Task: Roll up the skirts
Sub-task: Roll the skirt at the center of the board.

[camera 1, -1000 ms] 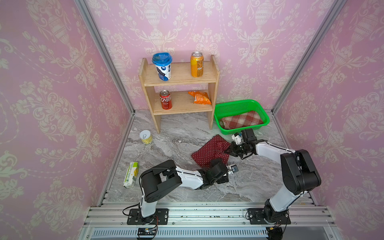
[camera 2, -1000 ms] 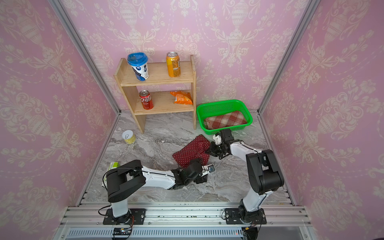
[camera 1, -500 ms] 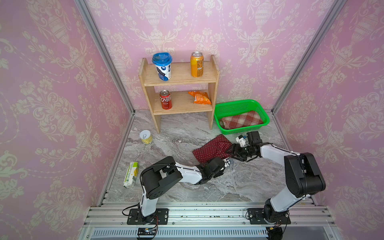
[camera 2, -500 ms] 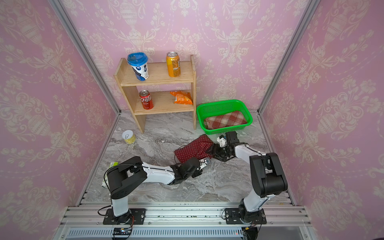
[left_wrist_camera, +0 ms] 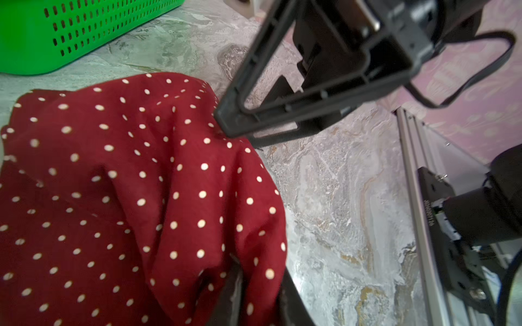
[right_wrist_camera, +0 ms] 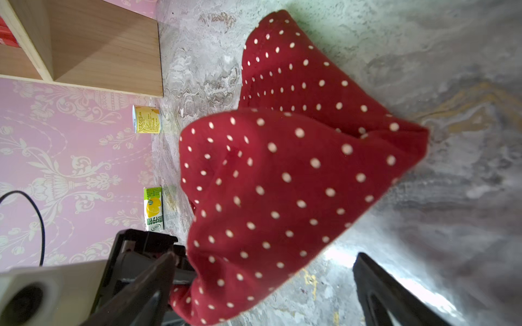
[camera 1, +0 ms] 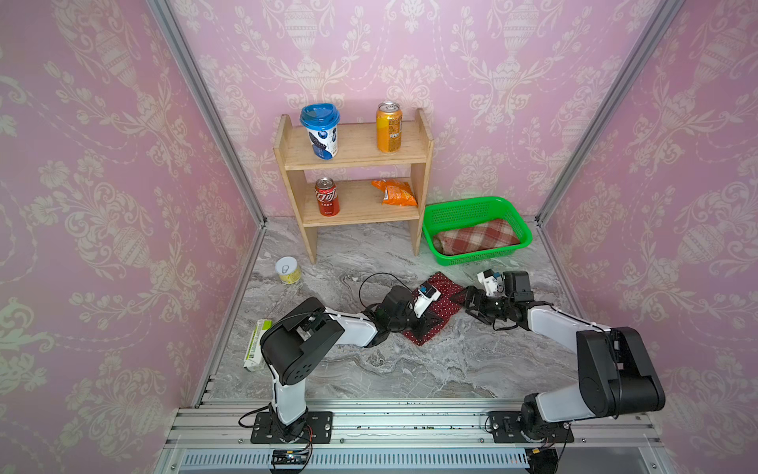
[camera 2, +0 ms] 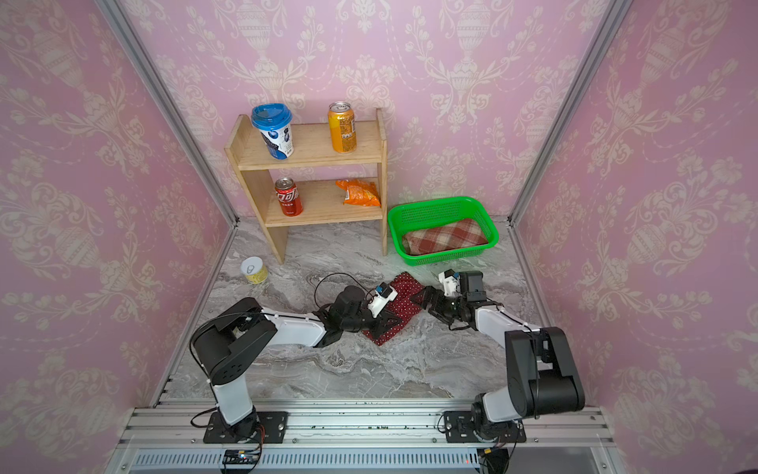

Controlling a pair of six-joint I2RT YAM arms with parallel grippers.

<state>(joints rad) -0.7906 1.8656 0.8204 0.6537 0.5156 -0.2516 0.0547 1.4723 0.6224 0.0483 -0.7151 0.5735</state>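
The dark red polka-dot skirt (camera 1: 445,293) (camera 2: 404,287) lies bunched and folded on the marble floor between my two arms. My left gripper (camera 1: 430,322) (left_wrist_camera: 260,285) is shut on a fold at its near edge; cloth fills the gap between the black fingers (left_wrist_camera: 234,296). My right gripper (camera 1: 469,301) (right_wrist_camera: 265,256) stands open at the skirt's right side, with the cloth (right_wrist_camera: 282,175) bulging between its spread fingers but not pinched. The plaid skirt (camera 1: 480,240) (camera 2: 447,238) lies rolled in the green basket (camera 1: 471,204).
A wooden shelf (camera 1: 352,164) with cans, a cup and a snack bag stands behind, left of the basket. A yellow tin (camera 1: 288,269) and a green-white carton (camera 1: 256,344) lie near the left wall. A black cable (camera 1: 377,283) loops over the left wrist.
My left gripper has shut on the polka-dot skirt's near edge. My right gripper has opened and let go of the right corner. The skirt is more bunched.
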